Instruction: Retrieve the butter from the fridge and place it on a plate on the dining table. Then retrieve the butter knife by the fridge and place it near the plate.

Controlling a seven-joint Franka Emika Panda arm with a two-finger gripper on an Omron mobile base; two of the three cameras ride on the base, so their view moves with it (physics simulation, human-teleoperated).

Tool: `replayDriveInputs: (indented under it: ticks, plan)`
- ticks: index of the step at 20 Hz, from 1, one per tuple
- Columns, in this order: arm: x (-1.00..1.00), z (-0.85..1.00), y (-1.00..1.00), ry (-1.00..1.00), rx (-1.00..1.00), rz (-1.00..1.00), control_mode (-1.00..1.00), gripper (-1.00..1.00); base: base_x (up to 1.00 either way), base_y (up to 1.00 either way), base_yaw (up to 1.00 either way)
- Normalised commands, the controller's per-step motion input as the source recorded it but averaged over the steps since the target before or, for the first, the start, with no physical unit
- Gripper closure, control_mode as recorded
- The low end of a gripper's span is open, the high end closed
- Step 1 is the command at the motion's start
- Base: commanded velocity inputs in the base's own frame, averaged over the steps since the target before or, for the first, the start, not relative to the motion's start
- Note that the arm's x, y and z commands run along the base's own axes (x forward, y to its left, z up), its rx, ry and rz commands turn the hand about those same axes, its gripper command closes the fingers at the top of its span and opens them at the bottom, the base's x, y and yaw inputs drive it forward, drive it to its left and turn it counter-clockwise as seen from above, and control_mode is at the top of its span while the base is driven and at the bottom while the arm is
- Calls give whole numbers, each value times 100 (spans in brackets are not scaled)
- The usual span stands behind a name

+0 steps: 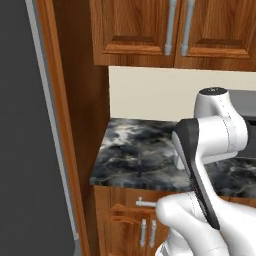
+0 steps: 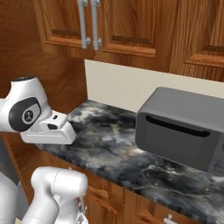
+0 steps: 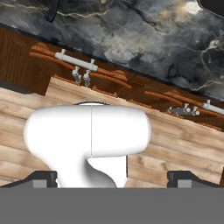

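Observation:
The fridge (image 1: 25,140) fills the left of the left base view as a tall dark grey door with a wood-brown side panel. Next to it runs a marbled wall counter (image 1: 130,150). A thin dark shape (image 1: 140,167) lies on that counter, too faint to say whether it is the butter knife. The butter, the plate and the dining table are out of view. My gripper (image 3: 113,178) points down at the wood floor in front of the counter's drawers. Its fingertips (image 3: 41,177) stand far apart with nothing between them, so it is open.
A grey microwave-like oven (image 2: 183,127) stands on the counter to the right. Wood upper cabinets (image 1: 150,30) with metal handles hang above. Wood drawers with bar handles (image 3: 76,61) sit under the counter edge, above the plank floor (image 3: 188,140).

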Motion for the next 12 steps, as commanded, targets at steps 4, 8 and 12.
replayDriveInputs:
  ticks: [4,8,12]
  plan:
    - [0,0,0,0,0,0,100,-100,18,40,0]
    - [0,0,0,0,0,0,100,-100,4,29,0]
    - [0,0,0,0,0,0,100,-100,5,13,0]
